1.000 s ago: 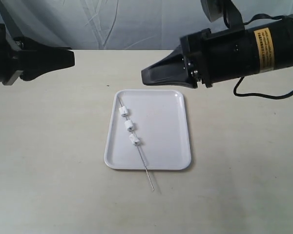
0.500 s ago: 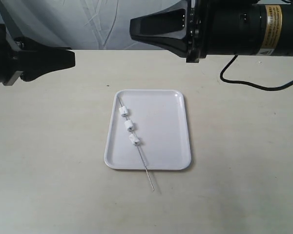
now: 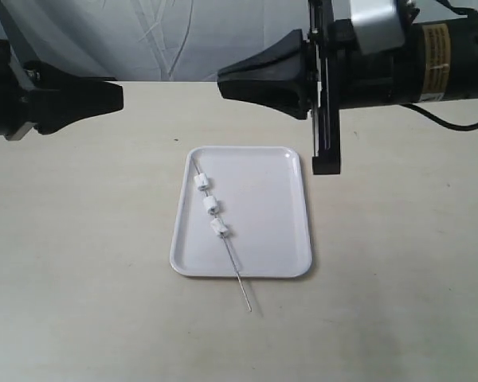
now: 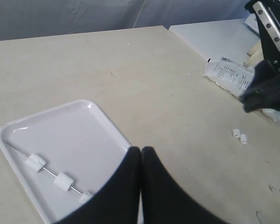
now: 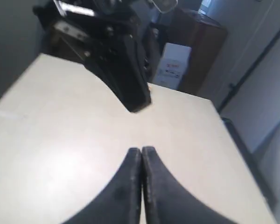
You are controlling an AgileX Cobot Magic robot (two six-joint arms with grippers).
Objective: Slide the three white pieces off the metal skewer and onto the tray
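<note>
A white tray (image 3: 279,231) lies in the middle of the table. The thin metal skewer (image 3: 237,275) rests slantwise across its left half, its near tip over the front rim. Three white pieces (image 3: 209,204) are threaded on it, also seen in the left wrist view (image 4: 36,162). My left gripper (image 3: 118,96) hovers at the far left, shut and empty, well away from the tray (image 4: 84,135). High above the tray's far edge, my right gripper (image 3: 221,81) is shut and empty and points left. Its wrist view shows bare table and my left gripper.
In the left wrist view a crumpled plastic bag (image 4: 228,77) and two small white bits (image 4: 239,136) lie on the table to the right. A black bracket (image 3: 327,119) hangs under the right arm. Pale curtain behind the table.
The right arm has risen and swung, rolling so that its bracket hangs down; its gripper tip moved up and leftward. The left arm, tray and skewer have stayed put.
</note>
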